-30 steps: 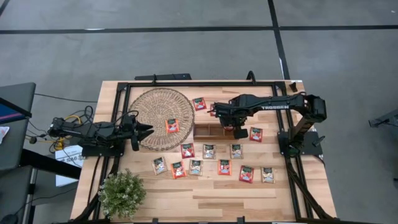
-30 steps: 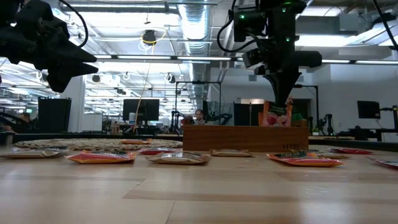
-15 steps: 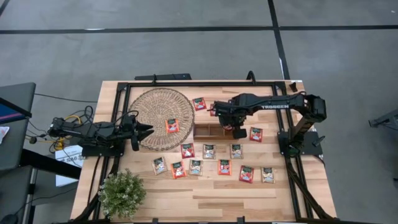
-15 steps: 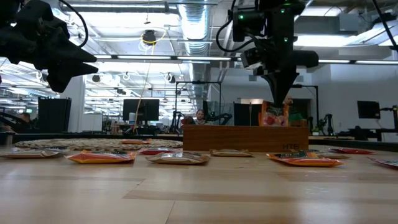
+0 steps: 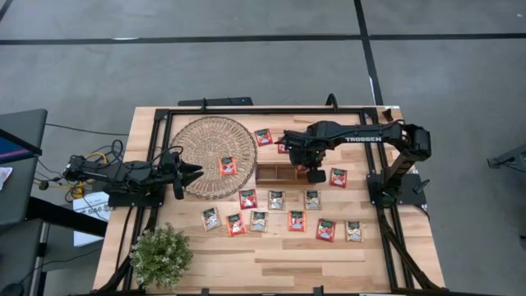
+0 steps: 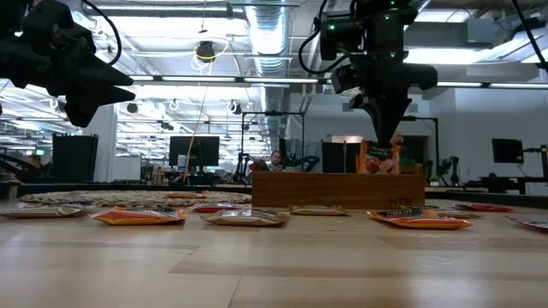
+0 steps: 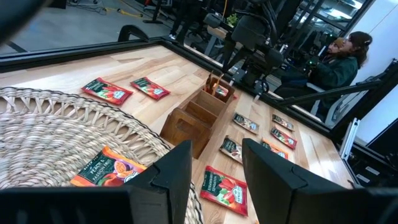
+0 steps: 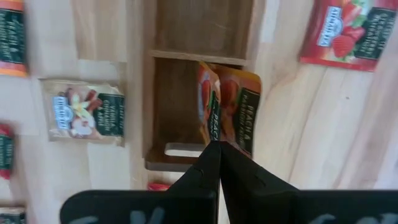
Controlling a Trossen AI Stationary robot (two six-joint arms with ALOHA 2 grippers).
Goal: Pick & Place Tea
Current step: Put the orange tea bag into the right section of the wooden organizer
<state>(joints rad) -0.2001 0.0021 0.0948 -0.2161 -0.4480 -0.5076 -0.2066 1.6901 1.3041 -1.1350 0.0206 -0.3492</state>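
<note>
Red-orange tea sachet [image 8: 231, 102] stood upright in end compartment of wooden tray [image 5: 288, 173] | pinched at its edge by right gripper [image 8: 214, 149], fingers closed on it | other sachets [image 5: 277, 200] lay flat on worktop [image 5: 279, 263] | left gripper [image 5: 191, 173] hovered over woven mat [image 5: 212, 152], fingers apart, empty.

Grey concrete floor [image 5: 246, 66], ceiling ducts [image 6: 265, 26]

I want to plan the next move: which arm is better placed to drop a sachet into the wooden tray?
Right. Its end effector already pinches an orange sachet directly over the tray's end compartment. The left end effector waits empty beside the woven mat.
</note>
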